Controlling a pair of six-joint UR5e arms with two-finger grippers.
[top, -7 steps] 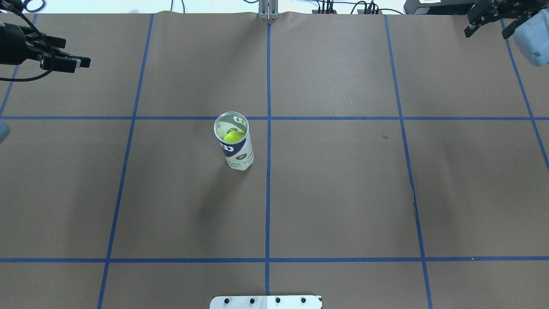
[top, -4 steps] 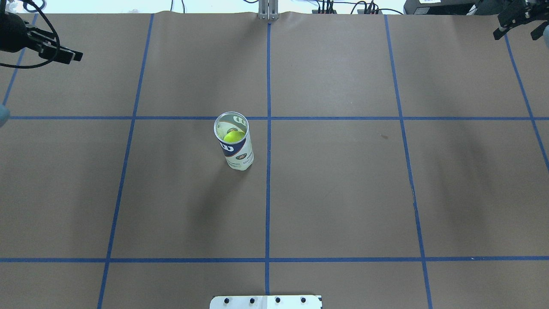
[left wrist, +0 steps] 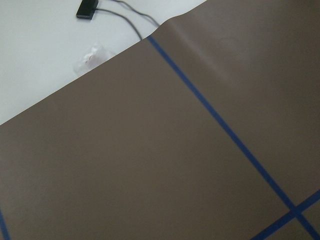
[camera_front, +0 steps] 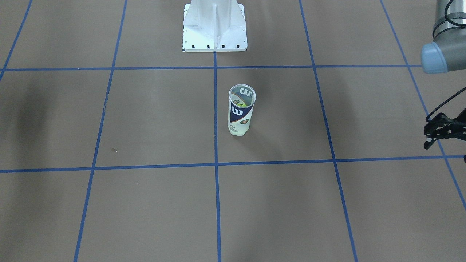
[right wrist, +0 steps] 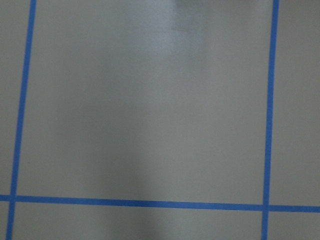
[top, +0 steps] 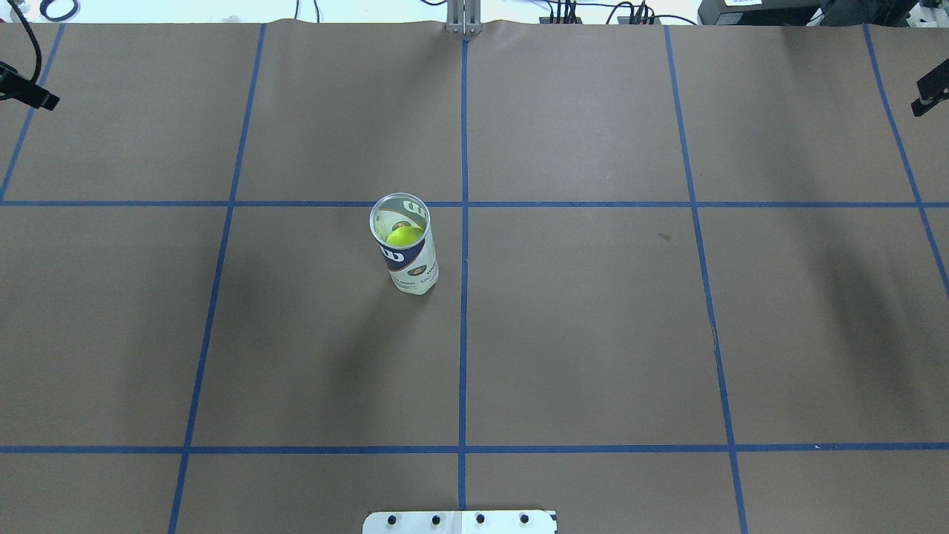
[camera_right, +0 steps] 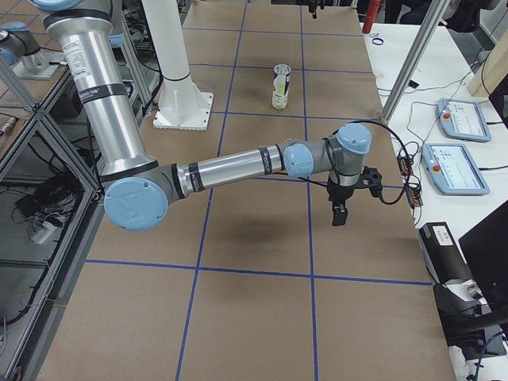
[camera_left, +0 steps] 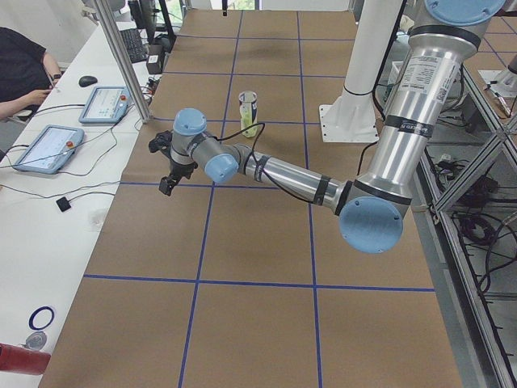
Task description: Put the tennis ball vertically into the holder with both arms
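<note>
Drawn back over the last second toward the far corners of the tabletop (top: 593, 348): left gripper (camera_front: 442, 133) out by the far left corner, right gripper (top: 930, 93) by the far right, barely a tip of each showing from overhead. No change in the can (top: 404, 245): upright, alone near the middle of the tabletop, just on the left-edge side of the centre tape line (top: 463, 356), well apart from both grippers. Yellow-green ball (top: 404, 236) inside, seen through the open mouth; depth impossible to tell. Nothing visible in either gripper. Fingers cut off at the picture edges on both, so width of opening not readable for either. White base (camera_front: 214, 27) at the near edge, in line with the tape.

Judged from this: insertion done, arms clearing out. Main hazard now a knock to the can, which looks tall, light and narrow-footed, and likely to topple at a slight touch. Probable causes: a low return sweep of either arm across the middle, or the loose black cable (camera_front: 446, 104) looped by the left gripper snagging the rim. With the mouth uncapped, a tip-over likely to send the ball rolling out toward a table edge and undo the work.
</note>
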